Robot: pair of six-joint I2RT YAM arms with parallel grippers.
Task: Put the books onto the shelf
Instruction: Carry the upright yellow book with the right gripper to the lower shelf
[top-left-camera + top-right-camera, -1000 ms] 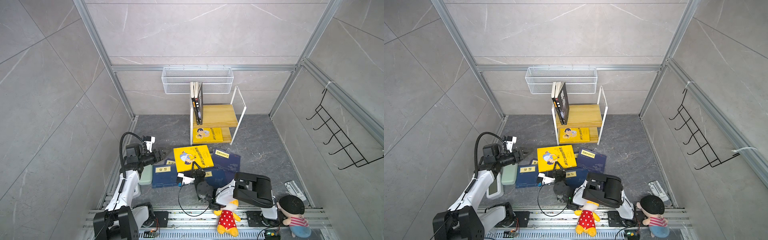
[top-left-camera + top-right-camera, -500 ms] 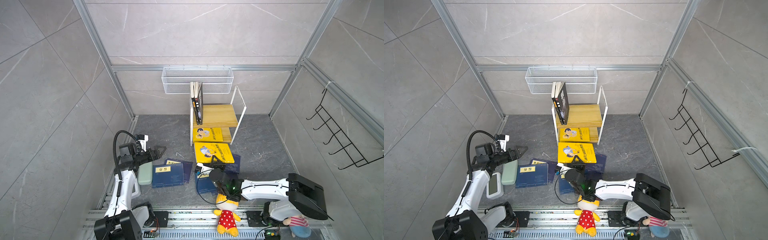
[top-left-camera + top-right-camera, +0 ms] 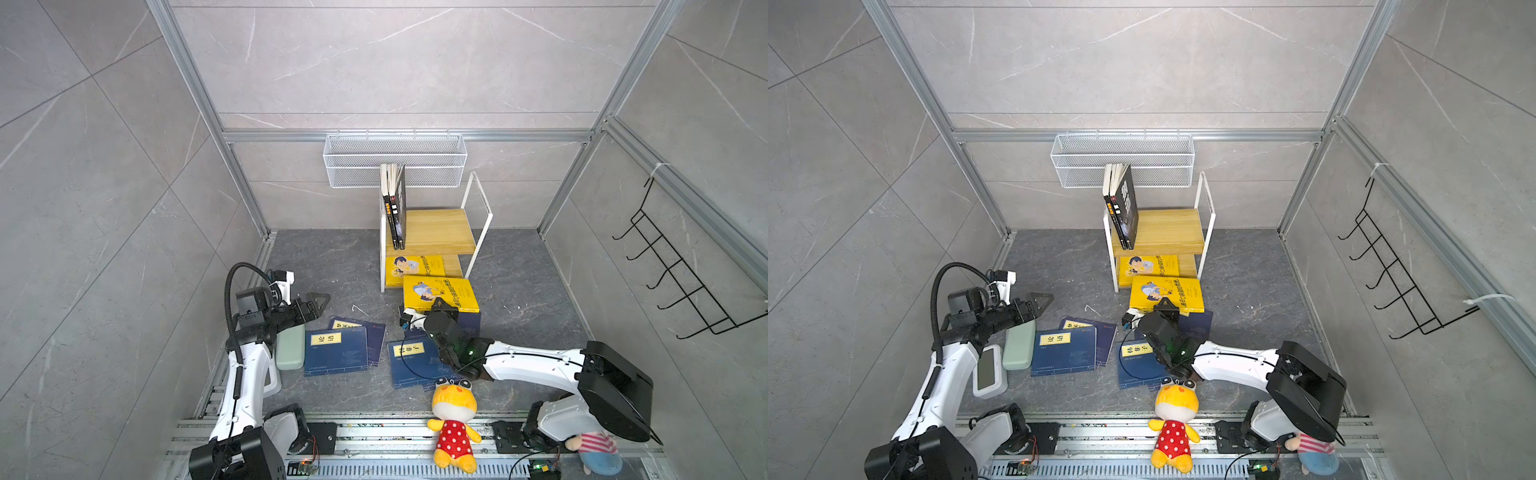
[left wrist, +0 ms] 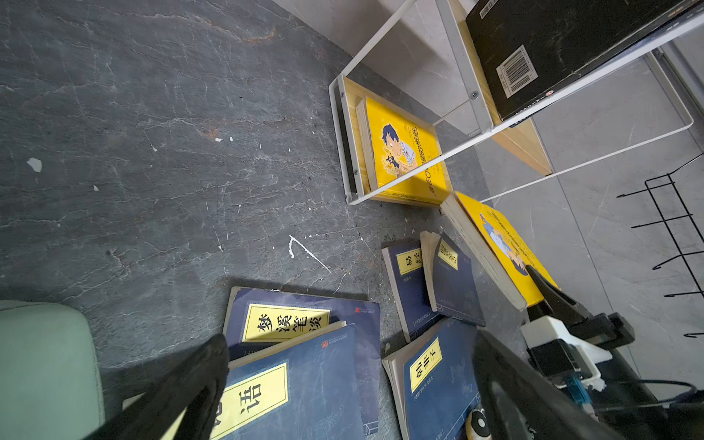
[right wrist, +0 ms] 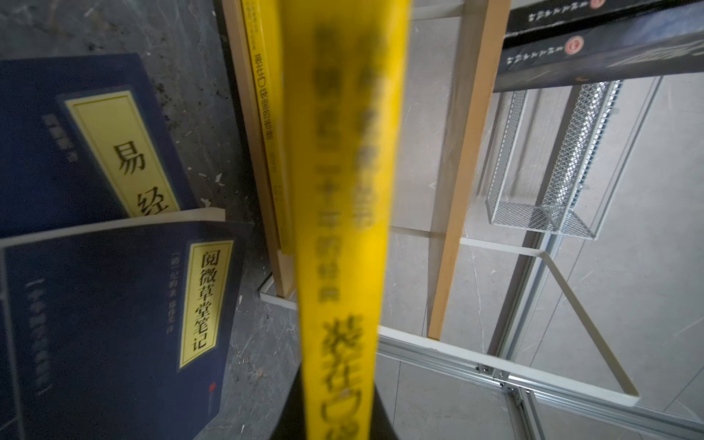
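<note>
**Edges and clearance.** The right claw point(image 3: 441, 306) is clamped on the near edge of a yellow book point(image 3: 440, 291), which it carries tilted above the bench point(image 3: 332, 266). The book's far edge sits just beside the near edge of the shelf point(image 3: 436, 228), in front of the lower tier. Whether the two touch cannot be told. The left claw point(image 3: 316, 305) is spread wide and holds nothing. It is near the far end of a green case point(image 3: 291, 349) and the leftmost navy books point(image 3: 334, 351). Bare bench lies to the left of the shelf and to its right.

**Surface and room.** The bench is dark grey with a stone look, and the walls are pale tile.
- Upper board: black books point(image 3: 394, 208) stand at the left end, and the rest of the board is free.
- Lower board: a second yellow book point(image 3: 413, 266) lies flat.
- Bench: the navy books lie flat and overlapped in two groups at near centre. One group sits partly under the held book and the right arm.
- Near edge: a plush toy point(image 3: 453, 419) lies there.
- Walls: a wire basket point(image 3: 395, 162) hangs on the far wall and a hook rack point(image 3: 681, 282) on the right wall.

**Views.**
- A white device point(image 3: 988, 372) beside the green case shows plainly in a top view.
- The left wrist view shows a barcode on the outer black book.
- The right wrist view shows the held book edge-on and blurred, with two navy covers beside it.
</note>
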